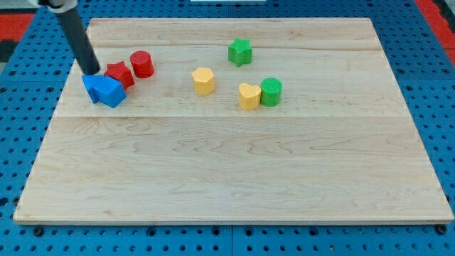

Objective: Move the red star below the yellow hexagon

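The red star [119,74] lies at the board's upper left, touching the blue blocks below it. The yellow hexagon [203,80] stands well to its right, near the board's upper middle. My tip [91,72] is just left of the red star, at the top edge of the blue blocks. The red cylinder [142,64] stands just right of and above the star.
Two blue blocks [104,90] sit together below the tip. A green star [240,52] is at the upper middle. A yellow heart [249,96] and a green cylinder [271,92] touch each other right of the hexagon. The wooden board [234,171] extends below.
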